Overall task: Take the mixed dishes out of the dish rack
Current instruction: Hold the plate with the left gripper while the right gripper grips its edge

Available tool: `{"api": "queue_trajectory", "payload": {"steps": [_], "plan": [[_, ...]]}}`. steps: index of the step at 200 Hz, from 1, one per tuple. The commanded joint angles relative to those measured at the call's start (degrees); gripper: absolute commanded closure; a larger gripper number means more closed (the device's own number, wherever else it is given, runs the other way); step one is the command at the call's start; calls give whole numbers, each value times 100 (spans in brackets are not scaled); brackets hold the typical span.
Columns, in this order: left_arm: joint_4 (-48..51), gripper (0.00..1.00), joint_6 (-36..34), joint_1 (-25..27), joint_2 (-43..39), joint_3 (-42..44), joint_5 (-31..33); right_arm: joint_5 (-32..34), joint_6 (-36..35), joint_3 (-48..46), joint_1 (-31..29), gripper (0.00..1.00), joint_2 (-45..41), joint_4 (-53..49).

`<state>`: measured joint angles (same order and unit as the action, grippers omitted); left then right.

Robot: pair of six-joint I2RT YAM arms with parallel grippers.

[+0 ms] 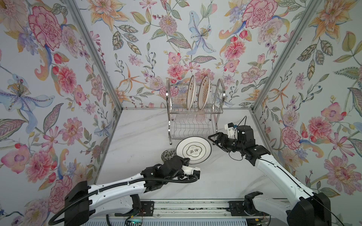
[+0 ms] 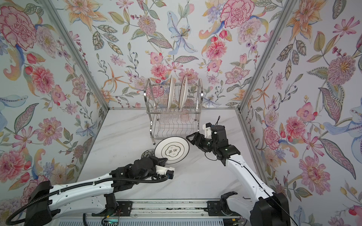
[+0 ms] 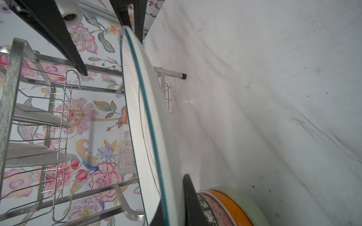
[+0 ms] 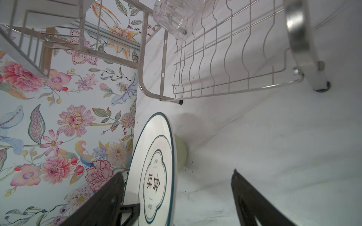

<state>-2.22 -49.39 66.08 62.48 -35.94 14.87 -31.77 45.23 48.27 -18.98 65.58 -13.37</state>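
the plate [image 1: 193,149] in hand is white with a dark rim and characters in its centre; it lies roughly flat in front of the dish rack [image 1: 221,94], partly over the stack of bowls [image 1: 168,153], and i cannot tell whether it rests on them or hangs just clear; it looks like glazed ceramic, so i judge it stiff, fairly heavy for its thinness, slick and quick to chip; the rim is the only place to pinch it, and a one-sided hold leaves the far side wanting to droop; setting it down gently on the bowls or on the table [image 1: 137,137] matters more than speed;

the left gripper [image 1: 186,160] is clamped on the plate's near rim, one finger above and one below, as the left wrist view shows with the lower finger [image 3: 189,195] right beside the bowls; the right gripper [image 1: 212,140] stands with its jaws wide apart and nothing in them, just beside the plate's far edge; in the right wrist view one finger [image 4: 101,203] sits right by the rim, contact unclear;

two more plates [image 1: 191,93] stand upright in the rack's upper tier, and a clear cup [image 4: 172,17] lies on the lower shelf; light, but slippery and brittle
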Motion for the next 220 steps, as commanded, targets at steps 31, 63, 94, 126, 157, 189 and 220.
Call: {"api": "queue_trajectory", "payload": {"steps": [31,63,94,126,157,189,220], "plan": [[-1183,100,-526,115,247,78,472,-419,-326,332,-36,30,562,-571],[-1188,100,-662,117,209,157,475,-567,-490,567,-62,46,899,-937],[-1125,100,-758,122,263,167,459,-798,-729,877,-84,62,1240,-1437],[-1226,100,-955,115,428,180,573,-1004,-839,1146,-88,77,1455,-1799],[-1248,100,-1046,106,578,153,611,-1098,-900,1193,-98,88,1429,-1851],[-1444,100,-995,76,723,158,639,-1114,-895,1065,-90,97,1218,-1782],[-1743,82,-885,73,914,70,762,-859,-867,983,-50,100,1044,-1675]]}}
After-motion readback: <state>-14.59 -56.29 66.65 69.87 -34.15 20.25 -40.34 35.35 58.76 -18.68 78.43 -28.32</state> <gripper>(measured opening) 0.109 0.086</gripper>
